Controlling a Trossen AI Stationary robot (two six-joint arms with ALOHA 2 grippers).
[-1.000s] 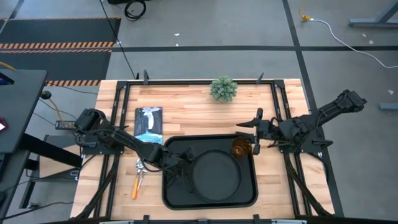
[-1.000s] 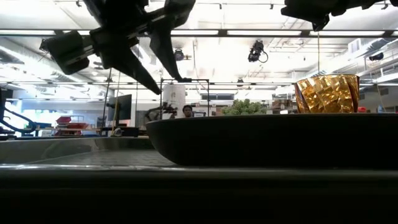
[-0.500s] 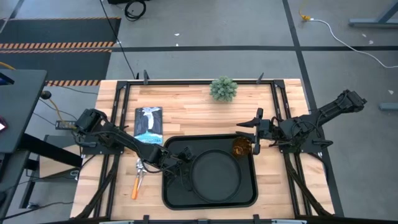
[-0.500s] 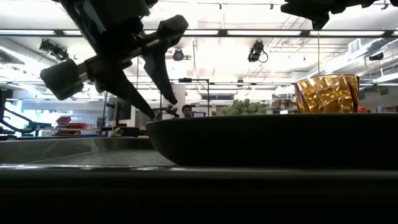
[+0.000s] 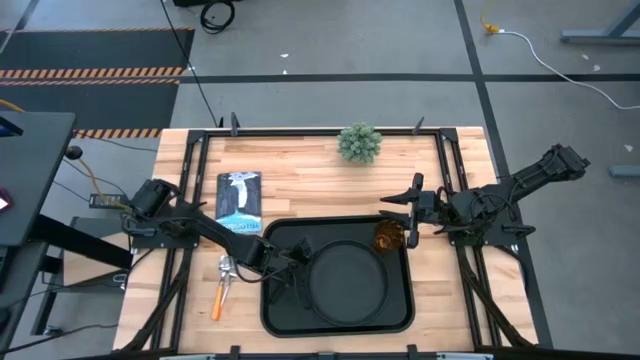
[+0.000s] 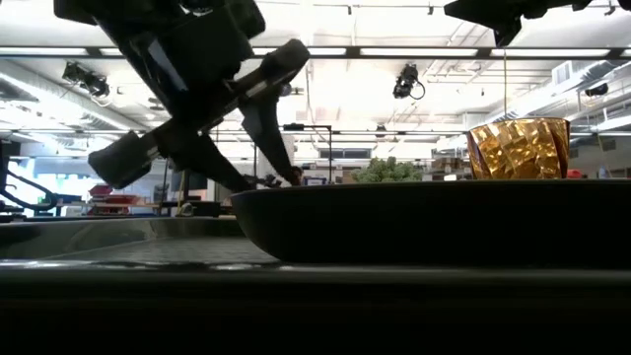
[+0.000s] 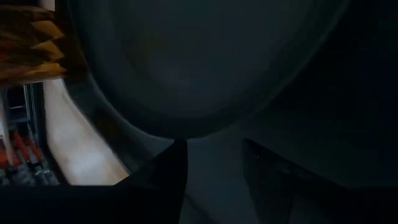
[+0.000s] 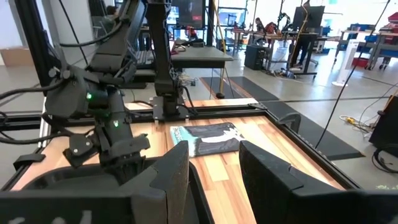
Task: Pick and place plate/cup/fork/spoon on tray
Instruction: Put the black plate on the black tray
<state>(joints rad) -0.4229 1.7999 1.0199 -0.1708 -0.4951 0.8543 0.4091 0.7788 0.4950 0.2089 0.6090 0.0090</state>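
The black tray [image 5: 272, 312] lies at the table's near middle. The round black plate [image 5: 347, 283] rests flat inside it. The amber cup [image 5: 388, 237] stands in the tray's far right corner. The orange-handled fork [image 5: 218, 298] lies on the wood left of the tray, with a silver piece [image 5: 226, 267] at its far end; I cannot make out the spoon apart from it. My left gripper [image 5: 291, 277] is open, low over the plate's left rim [image 7: 186, 134], both fingers on the outer side. My right gripper [image 5: 410, 207] is open, above and beyond the cup.
A blue-and-white book [image 5: 239, 197] lies far left of the tray. A small green plant [image 5: 360, 143] stands at the far edge. Black frame rails [image 5: 190, 190] run along the table's left and right sides. Bare wood lies right of the tray.
My left gripper has gone down toward the plate's left rim, tipping lower, and stays open. The plate, cup and right arm have kept still.
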